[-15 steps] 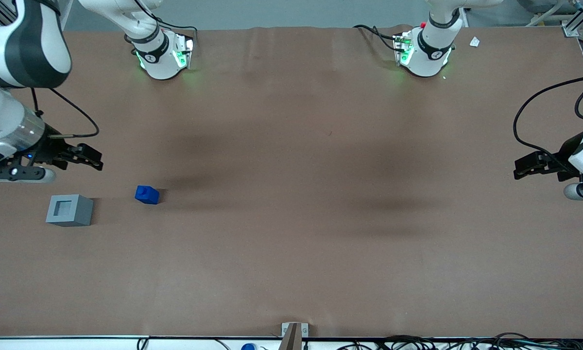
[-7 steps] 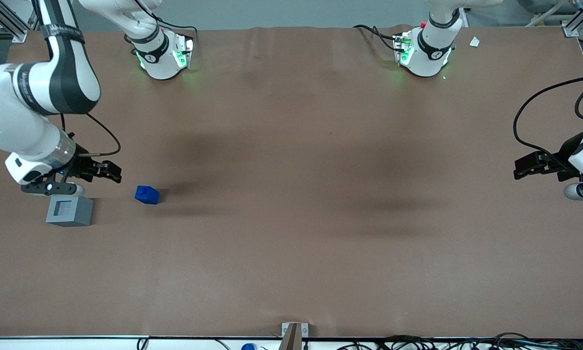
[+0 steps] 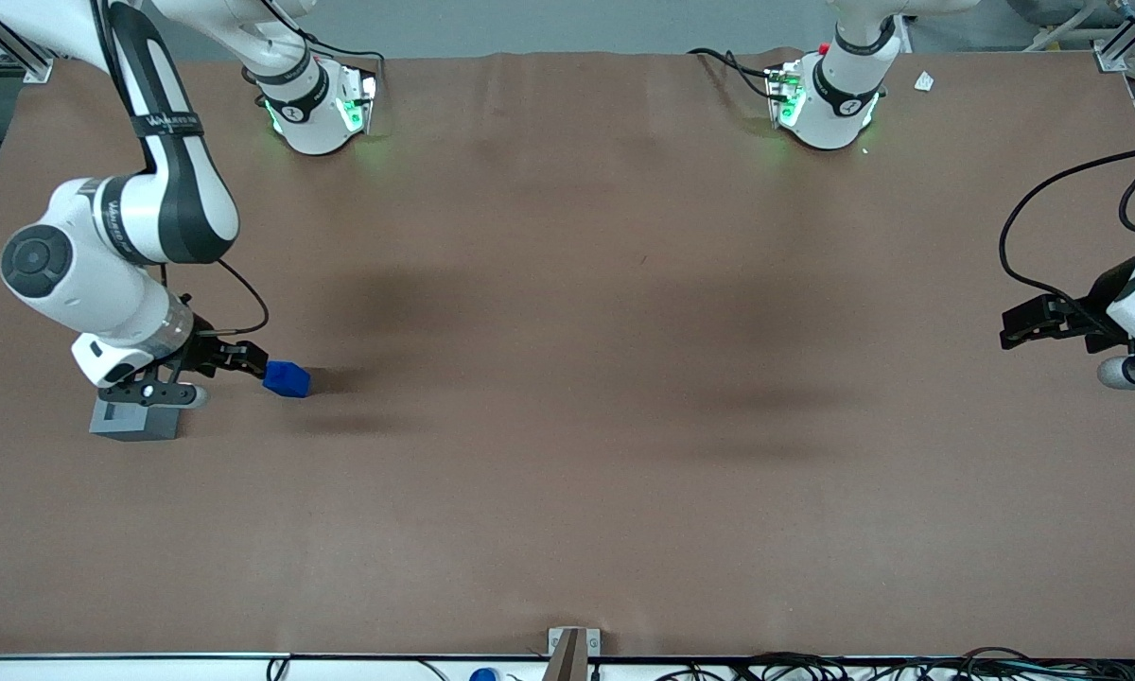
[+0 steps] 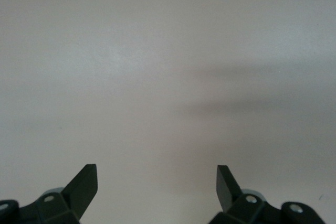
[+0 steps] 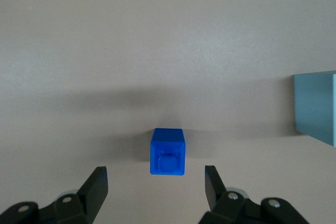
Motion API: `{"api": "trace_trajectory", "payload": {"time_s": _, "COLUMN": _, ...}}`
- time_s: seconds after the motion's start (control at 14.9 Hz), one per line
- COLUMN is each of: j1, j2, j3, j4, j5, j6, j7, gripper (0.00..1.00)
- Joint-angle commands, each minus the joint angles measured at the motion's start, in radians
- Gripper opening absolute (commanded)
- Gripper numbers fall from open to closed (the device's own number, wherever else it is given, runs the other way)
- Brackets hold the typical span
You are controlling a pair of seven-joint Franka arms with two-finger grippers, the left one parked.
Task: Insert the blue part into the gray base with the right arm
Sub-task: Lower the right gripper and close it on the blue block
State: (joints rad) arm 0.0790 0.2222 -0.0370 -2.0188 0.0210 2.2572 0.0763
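we hold pincer (image 5: pixel 156 182) wide, well above blue part (image 5: pixel 168 151) | gray base (image 3: pixel 132 423) beside | risk: off-centre closing tips it

Even, diffuse overhead light on the worktop (image 3: pixel 567 530), no glare. Soft dark shadow bands mid-worktop and a short one beside the blue part (image 3: pixel 287 378). Green LED glow at both arm bases. Wrist views are washed out and grayish; the pincer (image 5: pixel 156 187) fingers, spread apart well above the blue part, look soft and slightly out of focus.
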Motion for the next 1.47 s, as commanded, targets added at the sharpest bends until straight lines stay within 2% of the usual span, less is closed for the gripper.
{"api": "trace_trajectory", "payload": {"time_s": 0.0, "j1": 0.004, "j2": 0.000, "j3": -0.003, "j4": -0.060, "j5": 0.013, "j6": 0.071, "j7": 0.013, "gripper": 0.83}}
{"api": "trace_trajectory", "payload": {"time_s": 0.6, "j1": 0.001, "j2": 0.111, "j3": -0.003, "j4": -0.093, "j5": 0.014, "j6": 0.196, "j7": 0.013, "gripper": 0.76}}
{"api": "trace_trajectory", "payload": {"time_s": 1.07, "j1": 0.004, "j2": 0.125, "j3": -0.001, "j4": -0.126, "j5": 0.014, "j6": 0.208, "j7": 0.013, "gripper": 0.70}}
{"api": "trace_trajectory", "payload": {"time_s": 1.27, "j1": 0.007, "j2": 0.126, "j3": -0.003, "j4": -0.155, "j5": 0.014, "j6": 0.258, "j7": 0.013, "gripper": 0.63}}
{"api": "trace_trajectory", "payload": {"time_s": 1.41, "j1": 0.007, "j2": 0.126, "j3": -0.003, "j4": -0.155, "j5": 0.014, "j6": 0.262, "j7": 0.013, "gripper": 0.52}}
